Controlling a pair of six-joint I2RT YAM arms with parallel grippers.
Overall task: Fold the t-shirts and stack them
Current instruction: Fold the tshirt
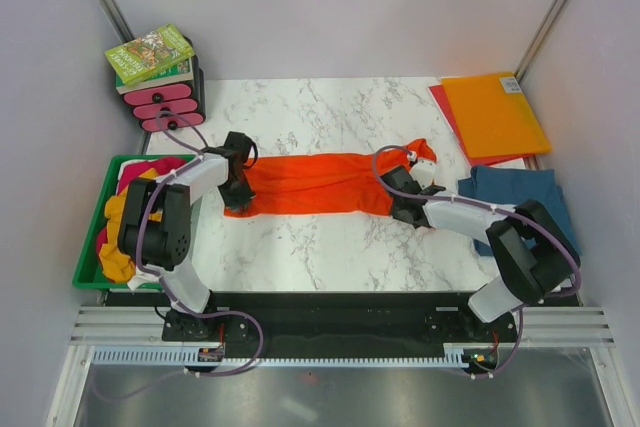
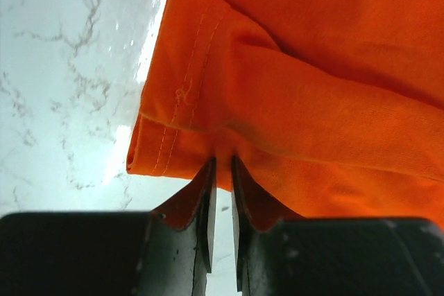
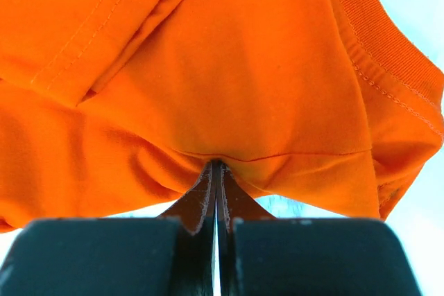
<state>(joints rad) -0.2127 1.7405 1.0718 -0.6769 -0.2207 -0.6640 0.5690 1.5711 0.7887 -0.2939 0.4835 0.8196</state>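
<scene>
A bright orange t-shirt [image 1: 315,183] lies as a long folded band across the middle of the marble table [image 1: 330,247]. My left gripper [image 1: 240,197] is shut on its left end, and in the left wrist view the hemmed edge of the orange t-shirt [image 2: 312,67] is pinched between the narrow jaws of the left gripper [image 2: 223,161]. My right gripper [image 1: 400,209] is shut on the right end near the collar; in the right wrist view the cloth of the orange t-shirt [image 3: 208,53] bunches at the tips of the right gripper [image 3: 217,164]. A teal-blue t-shirt [image 1: 520,197] lies folded at the right.
A green bin [image 1: 92,247] at the left holds mustard-yellow [image 1: 115,247], magenta and white tees. Flat orange [image 1: 495,112] and red folders lie at the back right. Books [image 1: 150,55] rest on a pink and black stand at the back left. Walls close in on both sides.
</scene>
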